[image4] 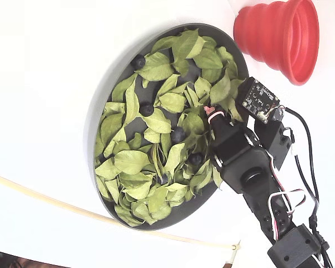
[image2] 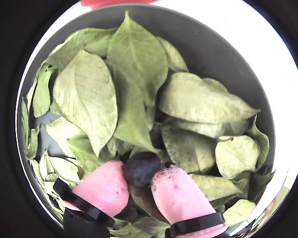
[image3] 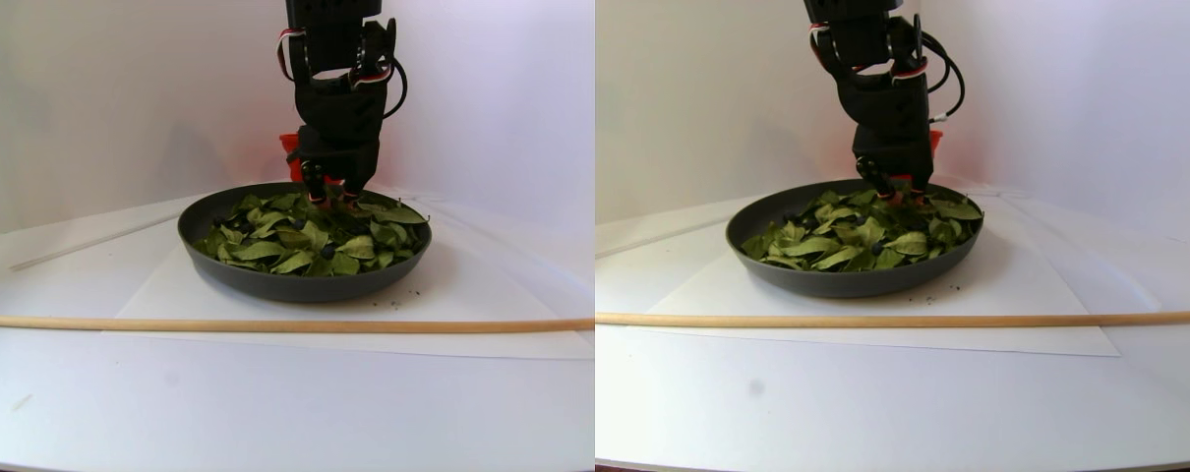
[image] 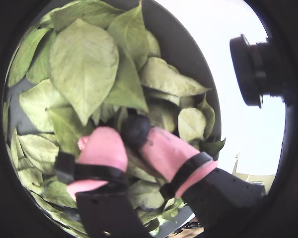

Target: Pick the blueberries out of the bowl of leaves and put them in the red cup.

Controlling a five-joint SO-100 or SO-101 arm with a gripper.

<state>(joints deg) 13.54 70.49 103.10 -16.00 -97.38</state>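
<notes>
Down among the leaves [image2: 134, 94] in the bowl [image4: 95, 120], my pincer [image2: 141, 184] has its pink fingertips [image2: 105, 186] closed on a blueberry [image2: 141, 167], so I should lift straight up without squeezing harder, then carry it to the red cup [image4: 279, 36].

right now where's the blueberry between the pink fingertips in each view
A wrist view: the blueberry sits centre, between the pink fingertips.
A wrist view: blueberry lower centre, between them.
Stereo pair view: hidden behind the gripper at the back of the bowl.
Fixed view: hidden under the gripper, bowl's right side.
Shared landmark: the bowl's dark rim.
</notes>
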